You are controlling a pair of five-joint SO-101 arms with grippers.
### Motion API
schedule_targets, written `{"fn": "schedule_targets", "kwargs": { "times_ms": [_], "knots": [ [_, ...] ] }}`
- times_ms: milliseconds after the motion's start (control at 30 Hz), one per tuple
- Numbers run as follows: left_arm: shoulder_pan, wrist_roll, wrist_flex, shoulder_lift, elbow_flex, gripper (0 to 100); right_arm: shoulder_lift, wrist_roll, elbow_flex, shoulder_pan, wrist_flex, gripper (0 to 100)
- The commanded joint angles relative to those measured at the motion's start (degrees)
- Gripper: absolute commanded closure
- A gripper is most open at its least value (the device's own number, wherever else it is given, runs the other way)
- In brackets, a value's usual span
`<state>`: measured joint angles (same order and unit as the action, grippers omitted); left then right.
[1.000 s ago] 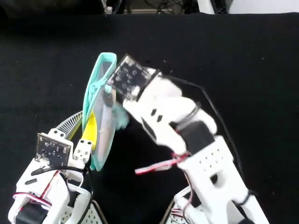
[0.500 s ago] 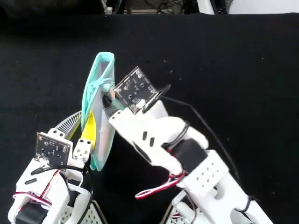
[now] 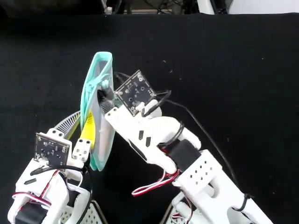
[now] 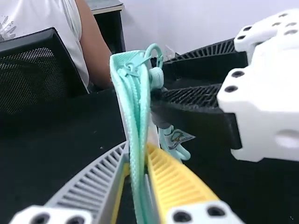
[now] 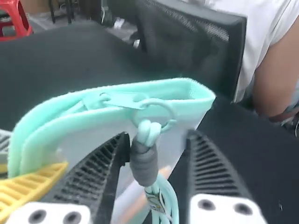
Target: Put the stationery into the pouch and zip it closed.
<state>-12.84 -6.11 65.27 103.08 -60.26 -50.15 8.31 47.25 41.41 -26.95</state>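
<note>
Slim mint fabric pouch (image 3: 96, 112) is held on edge above the black surface (image 3: 224, 70) — left gripper (image 4: 138, 148) pinches its 6 o'clock end; right gripper (image 5: 156, 140), spread, straddles the corded pull (image 5: 144, 156) near its 12 o'clock end

1. We've got the pouch (image 3: 96, 116) standing on its edge over the table (image 3: 233, 70), running from near to far.
2. Its near end sits between the two fingers of the left gripper (image 3: 81, 128), one finger on each side, at the near-left of the table.
3. The right gripper (image 3: 105, 100) comes in from the near-right and ends up against the pouch's right side, toward the far end.
4. The zipper pull (image 5: 145, 135) hangs off the pouch's top edge, in the gap between the right gripper's spread fingers.
</note>
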Motion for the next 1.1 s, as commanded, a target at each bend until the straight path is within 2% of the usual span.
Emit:
{"fn": "schedule_targets", "kwargs": {
  "times_ms": [0, 100, 300, 467, 600, 900, 1067],
  "knots": [
    [0.0, -0.3, 0.1, 0.0, 2.1, 97, 0.5, 4.5, -0.8, 0.4, 2.6, 93.3],
    [0.0, -0.3, 0.1, 0.0, 2.2, 97, 3.5, 5.5, -1.5, 0.4, 2.5, 98.8],
    [0.1, -0.3, 0.1, 0.0, 2.2, 97, 6.3, 5.8, -1.8, -1.0, 2.5, 98.5],
    [0.1, -0.3, 0.1, 0.0, 2.3, 97, 5.2, 6.3, -1.7, -8.7, 3.8, 98.5],
    [0.0, -0.3, 0.1, 0.0, 2.2, 97, 5.1, 11.8, -1.9, -14.1, 6.3, 98.5],
    [0.0, -0.3, 0.1, 0.0, 1.8, 97, 5.6, 16.1, -9.3, -14.7, 5.2, 98.5],
    [0.0, -0.3, 0.4, 0.0, 1.8, 97, 11.8, 18.0, -15.7, -16.9, 3.7, 98.5]
  ]
}}
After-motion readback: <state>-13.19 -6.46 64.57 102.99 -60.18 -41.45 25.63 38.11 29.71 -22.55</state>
